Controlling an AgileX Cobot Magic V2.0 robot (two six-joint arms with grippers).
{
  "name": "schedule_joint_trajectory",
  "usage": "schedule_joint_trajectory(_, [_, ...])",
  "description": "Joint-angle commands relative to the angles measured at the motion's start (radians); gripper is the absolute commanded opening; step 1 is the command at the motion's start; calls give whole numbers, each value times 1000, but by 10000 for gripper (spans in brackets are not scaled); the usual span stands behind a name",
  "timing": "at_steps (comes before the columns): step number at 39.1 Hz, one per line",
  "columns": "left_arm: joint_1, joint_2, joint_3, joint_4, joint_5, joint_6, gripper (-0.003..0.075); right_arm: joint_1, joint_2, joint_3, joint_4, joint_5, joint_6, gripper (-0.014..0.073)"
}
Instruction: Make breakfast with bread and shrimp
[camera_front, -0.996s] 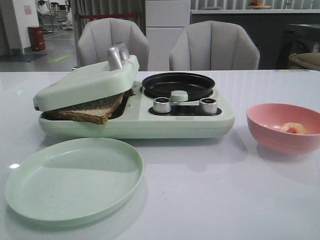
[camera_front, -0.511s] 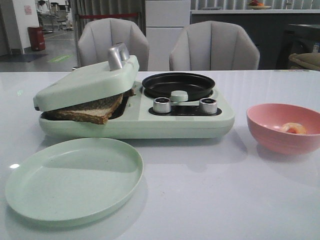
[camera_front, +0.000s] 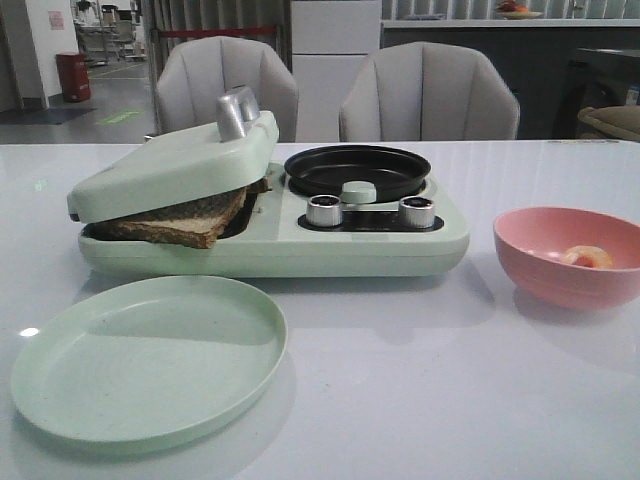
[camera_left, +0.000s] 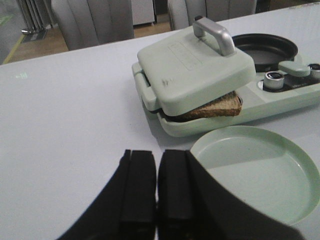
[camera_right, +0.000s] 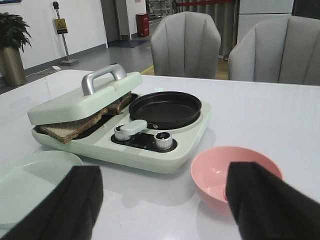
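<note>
front view: a glossy white table (camera_front: 420, 400) carries a mint green breakfast maker (camera_front: 270, 235) with smooth rounded plastic edges. its hinged lid (camera_front: 175, 165), topped by a curved silver handle (camera_front: 236, 110), rests tilted on the bread (camera_front: 180, 222), whose dark brown crust and porous pale crumb stick out of the near corner of the press. beside the press, on the same base, sits a round black pan (camera_front: 357, 168) with a matte coating, and before it two shiny metal knobs (camera_front: 323, 210). a flat round green plate (camera_front: 150, 358) with a low rim lies just in front of the appliance. well to the right stands a smooth pink bowl (camera_front: 565, 255); the shrimp (camera_front: 588, 257), a small curled pale orange thing, lies inside it. no arm shows here.

left wrist view: the left gripper (camera_left: 156, 192) hangs over the bare table near the plate's rim, its two blocky matte black fingers (camera_left: 139, 190) pressed together with only a thin seam between them, nothing clamped. the lid's flat square top and the bread's brown corner lie beyond.

right wrist view: the right gripper (camera_right: 162, 200) has its black fingers (camera_right: 262, 200) spread wide apart, one over the plate's side, the other in front of the pink bowl, holding nothing. the shrimp is hidden here behind that finger.
</note>
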Motion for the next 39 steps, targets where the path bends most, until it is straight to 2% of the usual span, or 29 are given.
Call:
schedule_joint_trajectory(1, [-7,-8,-21,-15,-106,-13,114,-8,10,-27,-17,-110,-2,605])
schedule_joint_trajectory(12, [-7,-8,-21,-15,-108,-13,114,-8,10,-31,-1,-124,-2,605])
schedule_joint_trajectory(17, [-7,-8,-21,-15,-112,-13,114,-9,48,-92,7,-63,-1,605])
schedule_joint_trajectory(28, [-22,-8,-21,-15,-114,-13,114,-55,419,-369,2,135,-1,605])
schedule_joint_trajectory(34, [-22,-8,-21,-15,-114,-13,114,-115,626,-474,6,163,-1,605])
schedule_joint_trajectory(39, [-22,-8,-21,-15,-114,-13,114,-201,807,-558,60,172,-1,605])
